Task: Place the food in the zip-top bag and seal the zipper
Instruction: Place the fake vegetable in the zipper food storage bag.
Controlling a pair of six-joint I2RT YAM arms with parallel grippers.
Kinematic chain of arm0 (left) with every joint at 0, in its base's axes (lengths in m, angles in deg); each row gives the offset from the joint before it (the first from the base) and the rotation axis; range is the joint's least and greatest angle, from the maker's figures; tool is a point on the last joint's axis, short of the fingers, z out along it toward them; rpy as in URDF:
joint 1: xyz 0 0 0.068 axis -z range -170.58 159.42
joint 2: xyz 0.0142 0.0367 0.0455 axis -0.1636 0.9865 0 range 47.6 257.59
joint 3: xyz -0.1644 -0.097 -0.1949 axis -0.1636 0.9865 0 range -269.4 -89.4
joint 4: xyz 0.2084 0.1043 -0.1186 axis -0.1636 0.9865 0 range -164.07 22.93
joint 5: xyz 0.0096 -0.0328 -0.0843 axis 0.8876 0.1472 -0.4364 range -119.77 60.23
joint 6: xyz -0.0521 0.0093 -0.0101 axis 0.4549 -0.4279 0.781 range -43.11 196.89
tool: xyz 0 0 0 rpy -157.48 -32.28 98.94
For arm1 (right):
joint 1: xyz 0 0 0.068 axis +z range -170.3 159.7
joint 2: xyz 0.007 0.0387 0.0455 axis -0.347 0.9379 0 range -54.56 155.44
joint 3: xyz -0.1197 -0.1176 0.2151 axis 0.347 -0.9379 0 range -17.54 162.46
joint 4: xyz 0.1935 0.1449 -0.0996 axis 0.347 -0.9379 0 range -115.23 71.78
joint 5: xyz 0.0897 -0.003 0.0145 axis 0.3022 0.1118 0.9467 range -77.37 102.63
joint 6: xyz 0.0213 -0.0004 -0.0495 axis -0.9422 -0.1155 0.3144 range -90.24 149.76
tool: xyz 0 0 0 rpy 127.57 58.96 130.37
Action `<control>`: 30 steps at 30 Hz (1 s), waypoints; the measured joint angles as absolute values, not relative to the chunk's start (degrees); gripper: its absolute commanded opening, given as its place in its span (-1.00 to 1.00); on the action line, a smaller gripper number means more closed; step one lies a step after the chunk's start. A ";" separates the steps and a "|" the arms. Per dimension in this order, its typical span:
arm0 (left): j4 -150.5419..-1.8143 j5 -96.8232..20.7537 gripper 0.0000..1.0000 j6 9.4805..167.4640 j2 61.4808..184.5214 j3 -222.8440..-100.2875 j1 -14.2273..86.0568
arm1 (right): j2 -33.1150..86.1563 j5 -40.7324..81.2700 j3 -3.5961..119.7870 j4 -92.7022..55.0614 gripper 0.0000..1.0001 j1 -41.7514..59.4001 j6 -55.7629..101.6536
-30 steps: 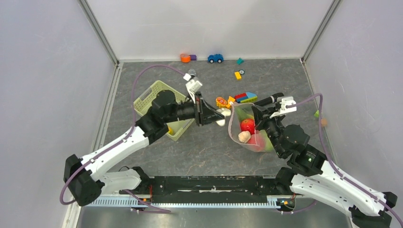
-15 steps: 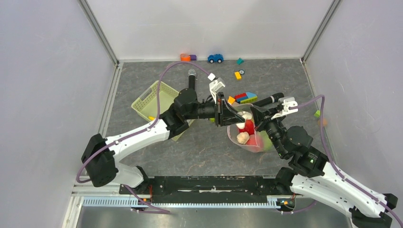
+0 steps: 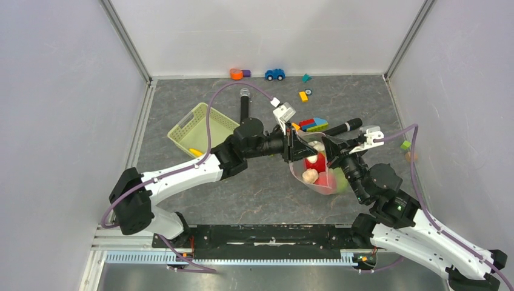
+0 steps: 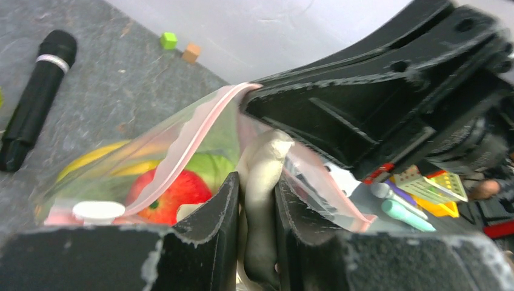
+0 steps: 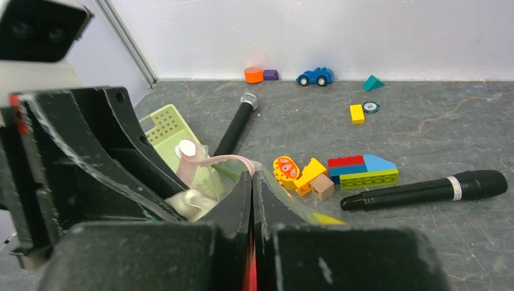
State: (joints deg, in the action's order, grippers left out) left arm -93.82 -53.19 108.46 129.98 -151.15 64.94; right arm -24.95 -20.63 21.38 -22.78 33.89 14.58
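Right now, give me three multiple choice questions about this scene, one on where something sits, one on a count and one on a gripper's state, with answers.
1. In the top view, where is the pale green plastic basket?
A) left of the clear zip-top bag
B) inside the bag
C) right of the bag

2. How many black microphones lie on the grey table?
A) one
B) two
C) four

3. What state is the right gripper in?
A) open over the basket
B) shut on the bag's pink zipper strip
C) shut on a microphone

Answers: 1 A, the basket sits left of the bag. 2 B, one lies by the basket, one by the coloured blocks. 3 B, its fingers meet on the strip.
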 measured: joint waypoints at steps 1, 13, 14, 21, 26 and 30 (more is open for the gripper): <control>-92.82 -51.44 -0.65 108.07 129.98 -151.15 65.45 | -25.26 -20.61 20.96 -22.21 -1.00 33.89 14.45; -86.54 -35.55 0.65 106.61 134.38 -153.34 70.39 | -25.15 -20.15 20.77 -21.67 -1.00 33.91 13.51; -86.48 -35.18 0.97 106.30 134.66 -153.67 70.54 | -25.15 -20.12 20.77 -21.69 -1.00 33.91 13.51; -85.93 -35.93 0.99 105.60 135.08 -155.63 71.00 | -25.26 -20.41 20.77 -21.43 -1.00 33.91 13.53; -83.72 -36.41 0.99 105.45 133.48 -155.57 71.28 | -25.26 -20.56 20.77 -21.27 -1.00 33.91 13.53; -81.76 -36.30 0.99 104.84 128.83 -154.43 71.50 | -25.26 -20.58 20.70 -21.27 -1.00 33.91 13.53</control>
